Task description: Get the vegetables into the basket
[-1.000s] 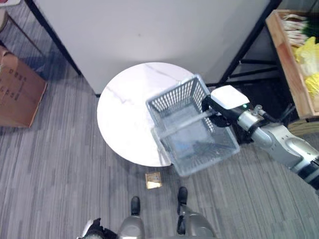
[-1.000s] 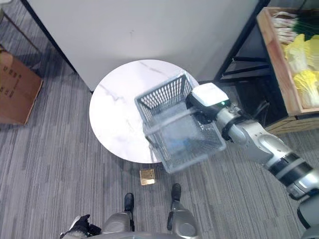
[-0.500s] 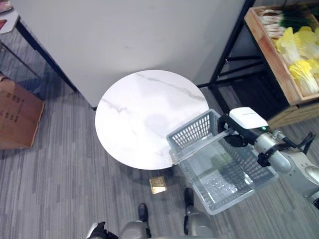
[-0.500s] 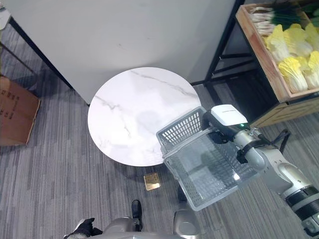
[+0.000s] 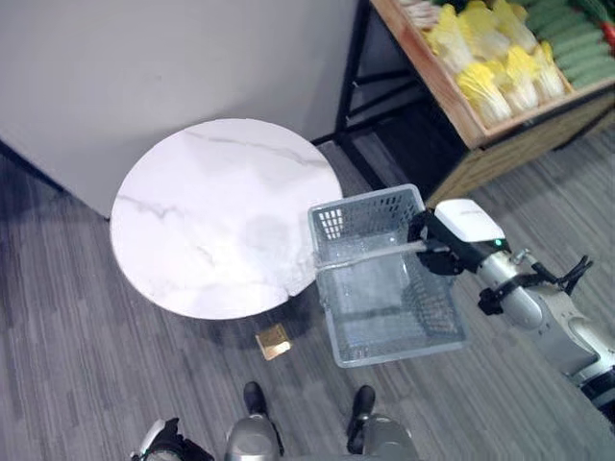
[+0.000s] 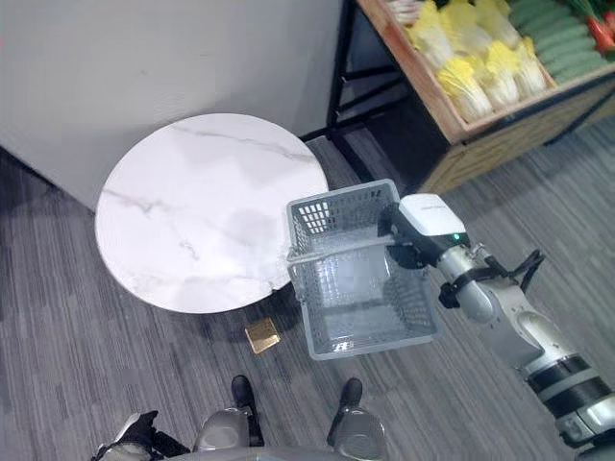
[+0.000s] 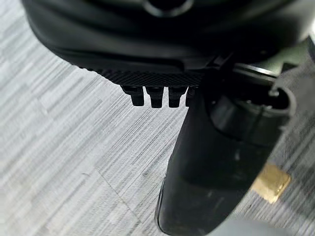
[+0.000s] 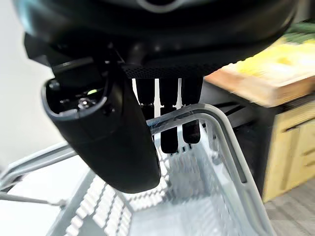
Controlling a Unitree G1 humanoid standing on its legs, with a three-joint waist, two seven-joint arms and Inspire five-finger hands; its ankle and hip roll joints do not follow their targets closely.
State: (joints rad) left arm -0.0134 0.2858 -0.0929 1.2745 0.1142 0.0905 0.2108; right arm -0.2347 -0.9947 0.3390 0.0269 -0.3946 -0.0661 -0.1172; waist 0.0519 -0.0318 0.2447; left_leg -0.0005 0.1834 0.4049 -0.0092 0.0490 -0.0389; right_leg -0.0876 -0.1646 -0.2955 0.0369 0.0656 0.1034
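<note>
Floor: grey striped carpet (image 5: 86,375), with a small gold square plate (image 5: 274,341) lying by the foot of the bench.
Bench: round white marble bench (image 5: 216,216), bare on top, standing before a pale wall panel (image 5: 173,67).
Basket: grey plastic basket (image 5: 389,279), held over the floor just beside the bench's right edge, with nothing in it.
Right hand: right hand (image 5: 434,252) with fingers (image 8: 170,118) curled over the basket's handle bar (image 5: 370,254).
Vegetables: yellow cabbages (image 5: 490,58) and green vegetables (image 5: 577,48) lying in a wooden crate (image 5: 452,110) on a black-framed stand, well apart from the basket.
Left hand: left hand (image 7: 162,93) low over the carpet, fingers open, holding nothing.
</note>
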